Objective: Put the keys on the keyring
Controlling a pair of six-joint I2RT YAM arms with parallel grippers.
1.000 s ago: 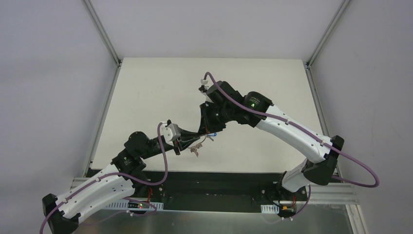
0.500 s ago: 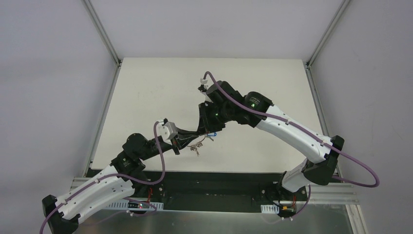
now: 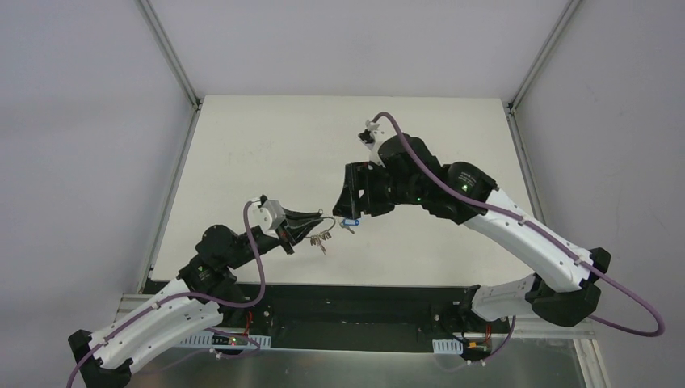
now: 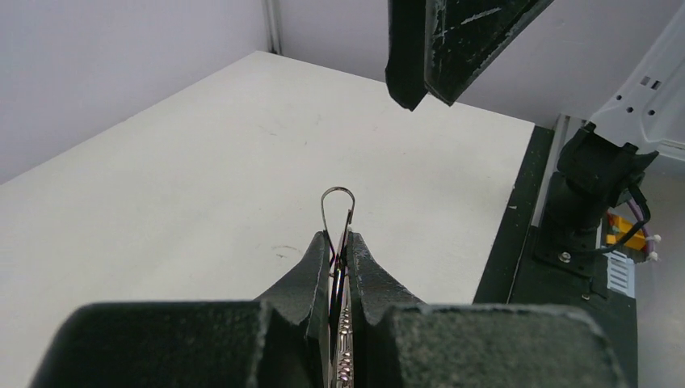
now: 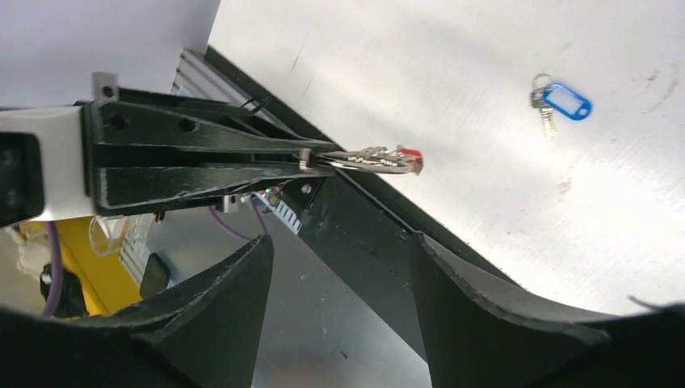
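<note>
The right arm [image 3: 517,226] is now standing further toward its own side than a second ago, its elbow swung outward and its wrist drawn back from the meeting point above the counter [image 3: 266,145]. The right claw [image 5: 341,242], closed a moment earlier, is now gaping wide with nothing between its fingers. It is hovering high above and to one side of the blue-headed key [image 5: 567,102], which is lying flat on the counter, well apart from the ring.

The left arm [image 3: 161,311] is reaching forward and inward from its base, forearm low and nearly level, having shifted slightly toward its own side over the same second. The left claw [image 4: 340,242] is clamping tight on the keyring [image 5: 363,160], holding it edge-on in the air above the near part of the counter, with a narrow loop of wire poking out past the fingertips. Small silver keys [image 3: 323,238] are dangling below the claw. In the right wrist view, the red-headed key [image 5: 412,155] is showing at the far end of that bunch. Whether it is threaded on the ring cannot be told.

The two claws are facing each other, apart and not touching.
</note>
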